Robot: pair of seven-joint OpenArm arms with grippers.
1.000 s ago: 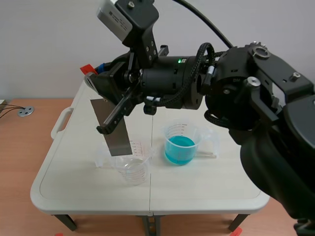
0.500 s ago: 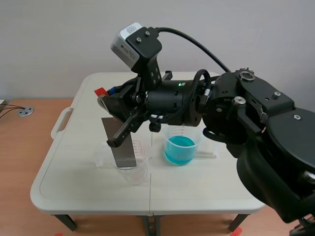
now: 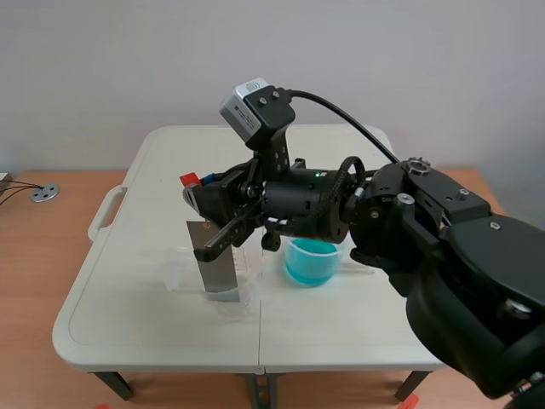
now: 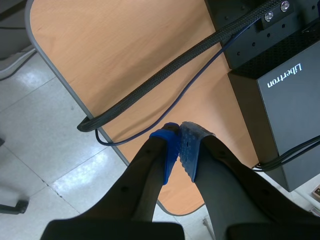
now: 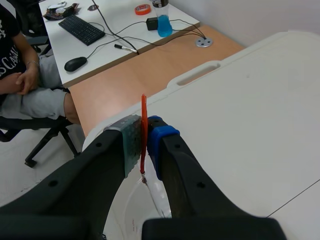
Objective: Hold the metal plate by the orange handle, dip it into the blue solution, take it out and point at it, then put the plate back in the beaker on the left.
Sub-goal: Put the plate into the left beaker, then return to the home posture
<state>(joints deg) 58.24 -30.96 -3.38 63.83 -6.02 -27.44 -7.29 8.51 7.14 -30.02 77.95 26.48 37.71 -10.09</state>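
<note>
In the scene view, the right arm is reaching across the white table (image 3: 111,298) and the right gripper (image 3: 203,198) is clamping the orange handle (image 3: 189,180) of the metal plate (image 3: 217,264). One second ago the plate was hanging high, with its lower edge just over the empty clear beaker (image 3: 245,285) on the left. Now the arm is lower, and the lower end of the plate is standing inside this beaker, almost upright. The beaker with the blue solution (image 3: 311,260) is standing just beside it, untouched by the plate. I judge that the last step, putting the plate back, is nearly done; only the release is remaining.

In the left wrist view, the left gripper (image 4: 180,142) is hanging away from the work, over a wooden desk edge (image 4: 125,60) with black cables (image 4: 150,90). Its blue pads are meeting with nothing between them.

In the right wrist view, the two fingers are pressing on the orange handle, which is showing edge-on between the pads. Under them the beaker rim is appearing faintly. A person (image 5: 22,80) is sitting at another desk, well apart.
</note>
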